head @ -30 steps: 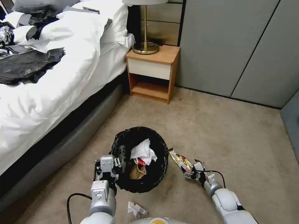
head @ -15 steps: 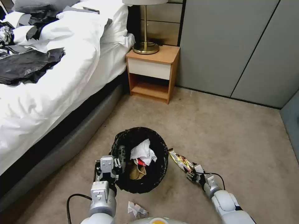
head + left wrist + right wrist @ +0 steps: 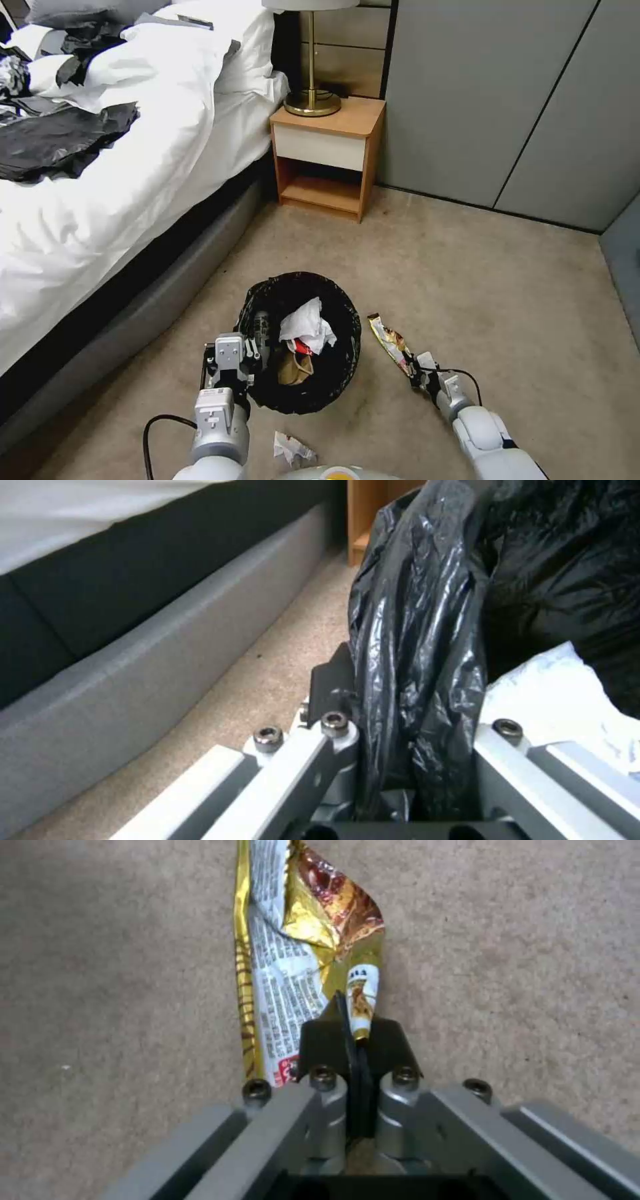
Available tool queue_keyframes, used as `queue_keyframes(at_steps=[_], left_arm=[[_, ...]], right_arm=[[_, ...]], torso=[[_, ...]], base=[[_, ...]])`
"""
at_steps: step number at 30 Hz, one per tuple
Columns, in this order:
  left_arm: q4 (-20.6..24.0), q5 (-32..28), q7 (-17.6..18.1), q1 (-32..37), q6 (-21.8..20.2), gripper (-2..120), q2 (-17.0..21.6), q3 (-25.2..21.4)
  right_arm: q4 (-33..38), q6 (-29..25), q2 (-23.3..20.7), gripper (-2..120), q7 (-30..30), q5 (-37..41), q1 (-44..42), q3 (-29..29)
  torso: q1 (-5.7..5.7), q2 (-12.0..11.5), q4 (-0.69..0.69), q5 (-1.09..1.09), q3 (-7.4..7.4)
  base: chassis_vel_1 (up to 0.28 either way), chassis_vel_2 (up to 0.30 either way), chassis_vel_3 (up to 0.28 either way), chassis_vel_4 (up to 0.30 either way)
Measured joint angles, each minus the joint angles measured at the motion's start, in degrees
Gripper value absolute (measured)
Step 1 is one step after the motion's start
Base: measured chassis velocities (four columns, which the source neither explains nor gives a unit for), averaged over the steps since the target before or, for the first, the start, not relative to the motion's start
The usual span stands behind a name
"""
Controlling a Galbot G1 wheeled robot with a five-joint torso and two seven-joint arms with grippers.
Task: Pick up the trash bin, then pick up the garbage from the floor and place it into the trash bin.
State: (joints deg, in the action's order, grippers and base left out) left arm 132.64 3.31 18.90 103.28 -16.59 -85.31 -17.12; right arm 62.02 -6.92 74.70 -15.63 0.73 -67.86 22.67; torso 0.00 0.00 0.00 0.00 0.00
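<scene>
The trash bin [image 3: 339, 383], lined with a glossy black bag [image 3: 427, 630], stands on the carpet just ahead of me. Inside lie a white tissue [image 3: 307, 325] and a tan paper bag [image 3: 295, 368]. My left gripper [image 3: 257, 339] is shut on the bin's near-left rim, with the liner pinched between its fingers [image 3: 331, 680]. To the right of the bin a gold snack wrapper [image 3: 389, 339] lies stretched on the floor. My right gripper [image 3: 416, 373] is shut on its near end [image 3: 363, 995]. A crumpled red-and-white wrapper [image 3: 291, 448] lies on the carpet near my base.
The bed [image 3: 100, 220] with its grey base runs along the left, black plastic sheets [image 3: 60, 140] on top. A wooden nightstand [image 3: 327, 157] with a brass lamp [image 3: 312, 100] stands ahead. Grey wall panels [image 3: 507, 100] close the back. Open carpet [image 3: 520, 320] lies to the right.
My right gripper has moved down and closed on the gold wrapper's near end. The wrapper has shifted a little to the right, away from the bin. The left arm and bin stay put.
</scene>
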Motion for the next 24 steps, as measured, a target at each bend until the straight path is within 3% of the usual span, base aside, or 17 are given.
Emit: queue_keyframes(at_steps=[3,11,14,16,18,19,21,22,24], left_arm=[[0.0,0.0,0.0,-0.01,-0.03,2,0.05,0.01],[0.0,-0.06,0.0,-0.36,-0.18,2,0.13,0.06],[-0.29,-0.07,-0.01,-0.42,-0.19,2,0.27,0.12],[-0.38,-0.07,-0.02,-0.4,-0.19,2,0.29,0.17],[-0.59,0.0,-0.04,-0.37,-0.19,2,0.29,0.42],[-0.59,0.0,-0.04,-0.37,-0.19,2,0.29,0.42],[-0.78,0.05,-0.05,-0.54,-0.18,2,0.19,0.58],[-0.78,0.05,-0.05,-0.54,-0.18,2,0.19,0.58],[-0.89,0.08,-0.05,-0.6,-0.16,2,0.12,0.66]], right_arm=[[1.26,-0.46,-0.1,0,0.39,0.19,-0.5,0.01],[14.77,-4.46,-0.82,0,2.57,1.11,-4.78,0.48],[25.86,-8.2,-1.09,0,1.87,2.28,-7.85,0.76],[29.4,-8.81,-1.23,0,1.4,2.85,-8.58,0.79],[41.3,-10.26,-1.61,0,-0.59,5.1,-10.79,0.17],[41.3,-10.26,-1.61,0,-0.59,5.1,-10.79,0.17],[50.29,-11.32,-1.77,0,-2.15,5.96,-11.81,-0.91],[50.29,-11.32,-1.77,0,-2.15,5.96,-11.81,-0.91],[57.73,-11.56,-1.94,0,-3.46,6.03,-12.78,-2.13]], torso=[[0.0,0.0,0.0,0.0,0.0],[0.0,0.0,0.01,-0.01,0.0],[0.0,0.0,-0.01,0.01,0.0],[-0.01,0.0,0.0,0.0,0.0],[-0.01,0.0,0.01,-0.01,0.0],[-0.01,0.0,0.01,-0.01,0.0],[-0.01,0.0,0.0,-0.01,-0.01],[-0.01,0.0,0.0,-0.01,-0.01],[-0.01,0.0,0.01,-0.02,-0.01]], base=[[0.0,0.0,0.0,0.0],[0.0,0.0,0.0,0.0],[0.0,0.0,0.0,0.0],[0.0,0.0,0.0,0.0],[0.0,0.0,0.0,0.0],[0.0,0.0,0.0,0.0],[0.0,0.0,0.0,0.0],[0.0,0.0,0.0,0.0],[0.0,0.0,0.0,0.0]])
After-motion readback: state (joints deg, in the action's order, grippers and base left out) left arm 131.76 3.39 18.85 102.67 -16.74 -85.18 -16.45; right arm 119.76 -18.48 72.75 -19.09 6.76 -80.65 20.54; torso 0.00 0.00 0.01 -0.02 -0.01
